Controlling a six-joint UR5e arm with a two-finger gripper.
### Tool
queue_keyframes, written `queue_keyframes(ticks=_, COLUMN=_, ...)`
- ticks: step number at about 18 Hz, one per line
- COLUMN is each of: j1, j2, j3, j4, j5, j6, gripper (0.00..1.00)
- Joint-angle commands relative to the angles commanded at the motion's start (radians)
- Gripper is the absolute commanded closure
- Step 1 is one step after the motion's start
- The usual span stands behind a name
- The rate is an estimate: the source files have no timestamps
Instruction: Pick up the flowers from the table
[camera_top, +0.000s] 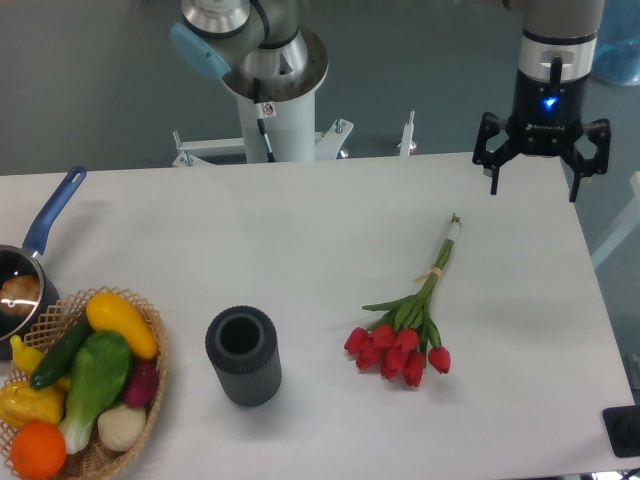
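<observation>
The flowers, a bunch of red tulips with green leaves, lie flat on the white table right of centre. Their red heads point toward the front edge, and the thin stems, tied with a pale band, run up and to the right. My gripper hangs above the table's back right corner, well beyond the stem ends. Its black fingers are spread wide apart and hold nothing.
A dark ribbed cylinder cup stands left of the flowers. A wicker basket of colourful vegetables sits at the front left, with a blue-handled pan behind it. The arm's white base rises behind the table.
</observation>
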Motion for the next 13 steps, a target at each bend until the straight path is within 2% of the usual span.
queue_keyframes(ticks=13, j1=0.0, j2=0.006, j3=-0.009, j4=0.006, j5=-0.038, j6=-0.009, gripper=0.0)
